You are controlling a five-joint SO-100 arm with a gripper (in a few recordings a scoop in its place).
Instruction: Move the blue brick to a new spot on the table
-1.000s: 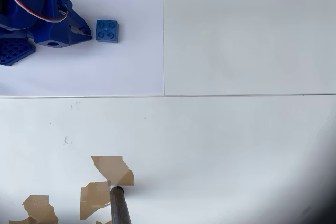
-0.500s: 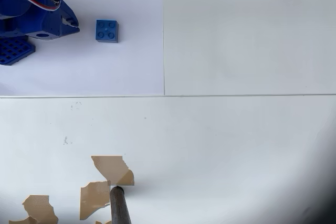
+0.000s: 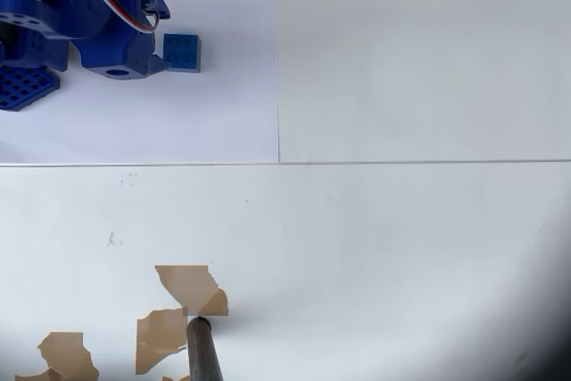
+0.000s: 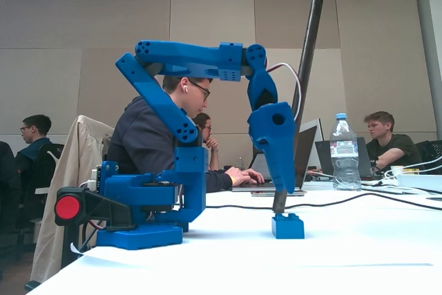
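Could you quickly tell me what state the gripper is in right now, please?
Gripper: pointing down just above the blue brick, not holding it; it is partly open and still opening.

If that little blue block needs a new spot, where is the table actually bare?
In the overhead view, the whole right-hand panel of the table is bare, as is the wide stretch below the cross seam. Crowded spots: the upper left corner, where the pincer hangs over the blue brick, and the lower left, with the brown tape patches and a dark pole.
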